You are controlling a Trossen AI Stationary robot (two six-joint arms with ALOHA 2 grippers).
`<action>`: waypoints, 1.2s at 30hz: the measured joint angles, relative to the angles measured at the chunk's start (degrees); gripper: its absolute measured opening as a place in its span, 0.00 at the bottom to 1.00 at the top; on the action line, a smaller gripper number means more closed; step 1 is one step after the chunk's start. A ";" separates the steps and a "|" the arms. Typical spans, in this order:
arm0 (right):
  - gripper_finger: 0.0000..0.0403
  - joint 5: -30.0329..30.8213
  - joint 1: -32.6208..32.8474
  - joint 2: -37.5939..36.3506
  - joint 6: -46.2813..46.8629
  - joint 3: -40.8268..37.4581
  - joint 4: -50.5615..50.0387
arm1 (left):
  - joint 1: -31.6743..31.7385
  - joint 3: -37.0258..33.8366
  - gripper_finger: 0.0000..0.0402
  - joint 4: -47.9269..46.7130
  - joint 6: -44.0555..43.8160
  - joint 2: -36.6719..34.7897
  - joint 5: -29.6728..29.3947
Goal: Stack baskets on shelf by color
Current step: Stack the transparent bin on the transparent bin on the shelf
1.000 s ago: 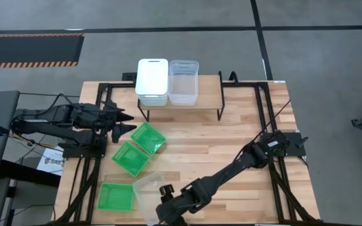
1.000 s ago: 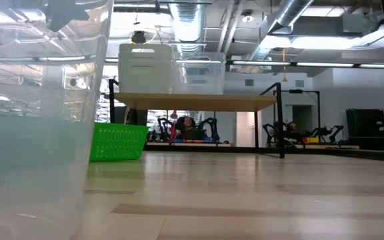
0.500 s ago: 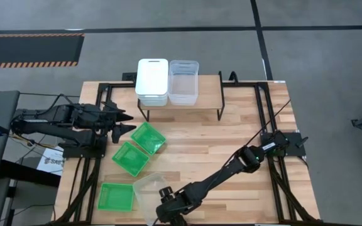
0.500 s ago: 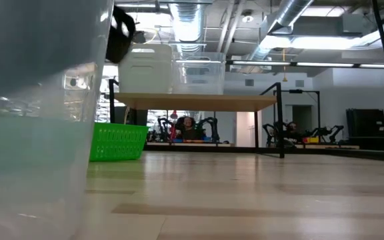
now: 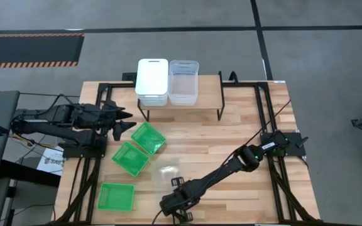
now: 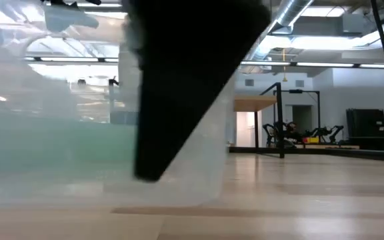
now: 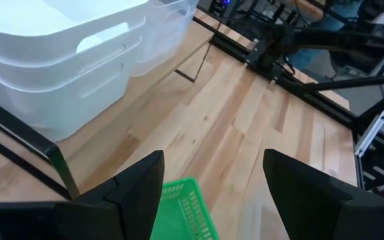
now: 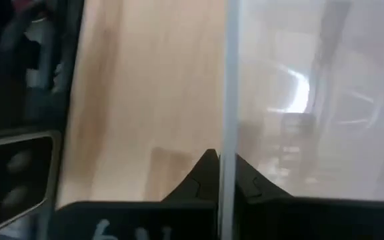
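From above I barely see the clear basket (image 5: 167,171); my right wrist view shows the right gripper (image 8: 220,175) pinched on its wall (image 8: 229,80). At ten o'clock the left gripper (image 5: 126,120) waits, fingers wide. On the shelf (image 5: 210,95) at twelve sit white baskets (image 5: 152,81), nested, and another clear tub (image 5: 183,81).
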 joint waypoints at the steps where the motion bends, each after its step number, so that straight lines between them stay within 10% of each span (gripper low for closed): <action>1: 0.04 0.02 0.20 -0.40 0.58 -0.01 -0.50 | 0.00 0.00 0.61 0.00 -0.15 0.01 0.00; 10: 0.01 1.31 3.26 -14.22 7.62 -0.07 -8.42 | 0.00 0.00 0.61 1.49 -5.82 -0.05 0.17; 19: 0.01 25.53 1.79 -32.11 5.60 0.02 -11.73 | 0.00 0.00 0.61 7.33 -8.48 -0.05 0.14; 24: 0.00 33.17 -5.82 -38.68 -3.82 0.02 -10.72 | -0.01 0.00 0.61 9.98 -8.51 -0.02 -1.75; 36: 0.00 26.96 -32.96 -39.05 -26.70 0.02 -8.09 | -0.01 0.00 0.61 10.07 -8.93 -0.01 -6.09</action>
